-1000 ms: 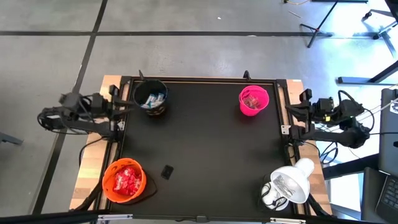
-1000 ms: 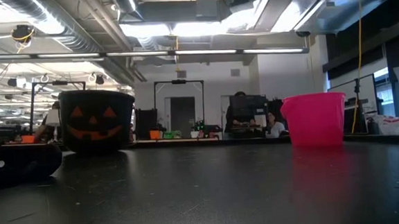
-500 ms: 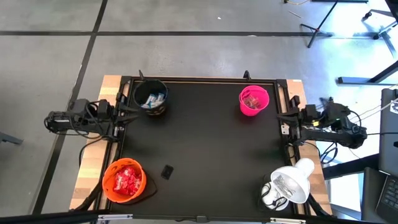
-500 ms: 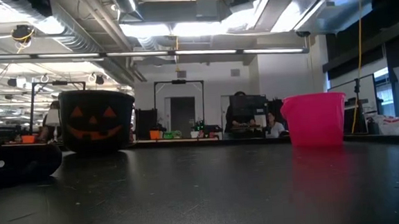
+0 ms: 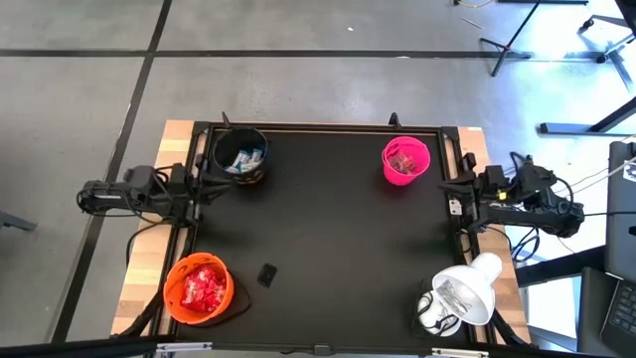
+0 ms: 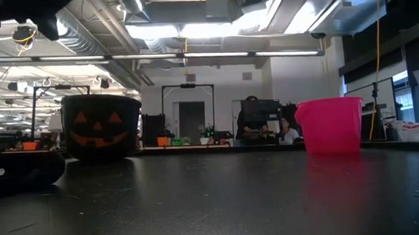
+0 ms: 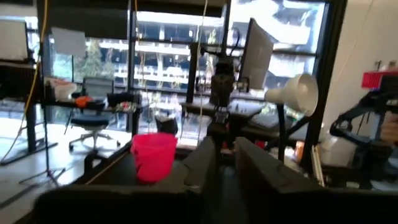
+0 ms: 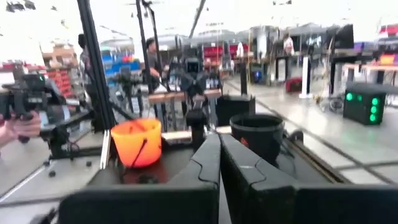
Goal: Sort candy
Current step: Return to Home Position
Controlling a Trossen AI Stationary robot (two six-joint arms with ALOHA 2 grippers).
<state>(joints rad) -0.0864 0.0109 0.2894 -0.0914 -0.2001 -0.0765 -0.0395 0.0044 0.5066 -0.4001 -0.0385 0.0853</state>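
Note:
Red candy fills the orange bowl at the near left. Blue-and-white candy lies in the black pumpkin bowl at the far left. The pink bowl stands at the far right with something pale inside. My left gripper hovers level at the table's left edge, its fingers a narrow gap apart with nothing between them. My right gripper hovers level at the right edge, its fingers shut on nothing.
A small flat black object lies on the dark mat right of the orange bowl. A white lamp stands at the near right corner. The wide middle of the mat is bare. People and desks show in the room beyond.
Both arms have sunk at their own table edges and now lie lower and level. The left arm came down farther than the right, and its gripper end now reaches the mat's left edge. The bowls and the candy have not moved.

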